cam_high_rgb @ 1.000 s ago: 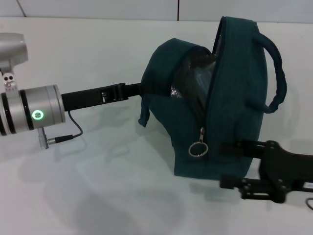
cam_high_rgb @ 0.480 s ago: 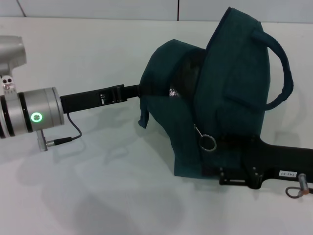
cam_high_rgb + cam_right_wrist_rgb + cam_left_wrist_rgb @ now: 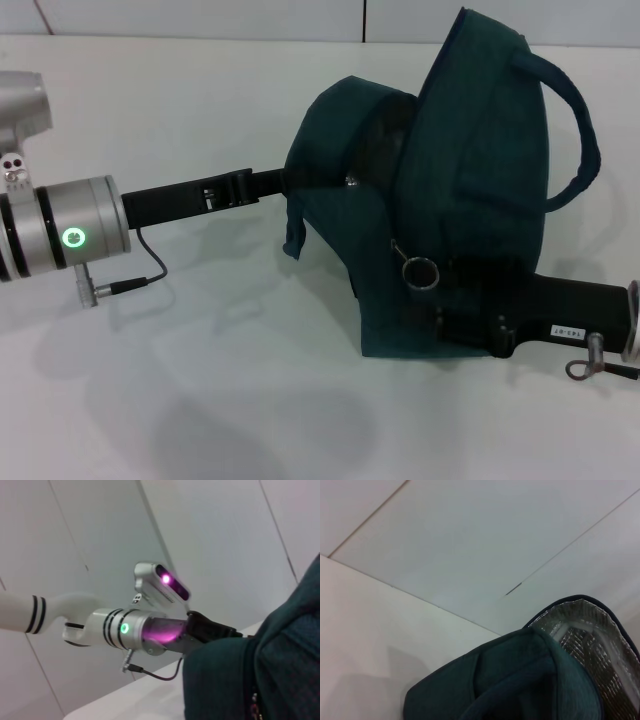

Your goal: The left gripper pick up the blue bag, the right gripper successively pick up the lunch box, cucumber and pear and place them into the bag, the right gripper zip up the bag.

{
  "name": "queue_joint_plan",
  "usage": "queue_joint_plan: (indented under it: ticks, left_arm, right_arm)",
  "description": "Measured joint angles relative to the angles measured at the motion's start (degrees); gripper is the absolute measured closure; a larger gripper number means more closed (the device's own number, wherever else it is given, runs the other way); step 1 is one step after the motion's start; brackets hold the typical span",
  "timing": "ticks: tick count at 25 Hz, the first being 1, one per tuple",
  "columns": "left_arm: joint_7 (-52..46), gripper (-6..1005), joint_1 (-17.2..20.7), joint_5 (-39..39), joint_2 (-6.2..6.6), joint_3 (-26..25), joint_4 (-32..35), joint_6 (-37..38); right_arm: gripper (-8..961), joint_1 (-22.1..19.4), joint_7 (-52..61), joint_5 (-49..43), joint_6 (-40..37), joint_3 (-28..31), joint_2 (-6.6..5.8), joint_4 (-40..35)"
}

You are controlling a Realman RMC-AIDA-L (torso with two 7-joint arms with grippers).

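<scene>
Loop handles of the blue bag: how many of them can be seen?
2. One loop handle arches out from the blue bag at its top right. The other hangs on its left side, where the left gripper reaches the bag.

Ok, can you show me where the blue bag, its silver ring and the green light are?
blue bag point(image 3: 480, 150): head view, on its upright side panel.
silver ring pull point(image 3: 419, 271): head view, on the ring's rim.
green glowing ring point(image 3: 72, 238): head view, on the left arm's wrist.

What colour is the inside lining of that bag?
Shiny silver, quilted-looking foil lining inside the blue bag; the left wrist view shows it best.
</scene>
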Motion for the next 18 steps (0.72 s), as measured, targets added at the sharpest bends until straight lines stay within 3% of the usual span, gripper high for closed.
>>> queue_joint_plan:
  ticks: [4,9,18]
  left_arm:
    - [0.00,943,0.00,-0.02,0.00,0.00,0.00,0.00]
    - [0.18,943,0.00,-0.13,0.00,0.00,0.00,-0.07]
    - [0.53,943,0.00,-0.13,0.00,0.00,0.00,-0.10]
  right_arm:
    - [275,-0.02,-0.07,0.54,1.49,0.24,0.05,-0.03]
    - [516,-0.50,-0.40,1.85,2.26,0.22,0.04,0.12]
    - [864,-1.56,-0.60,3.09,2.11,0.31,0.01,0.08]
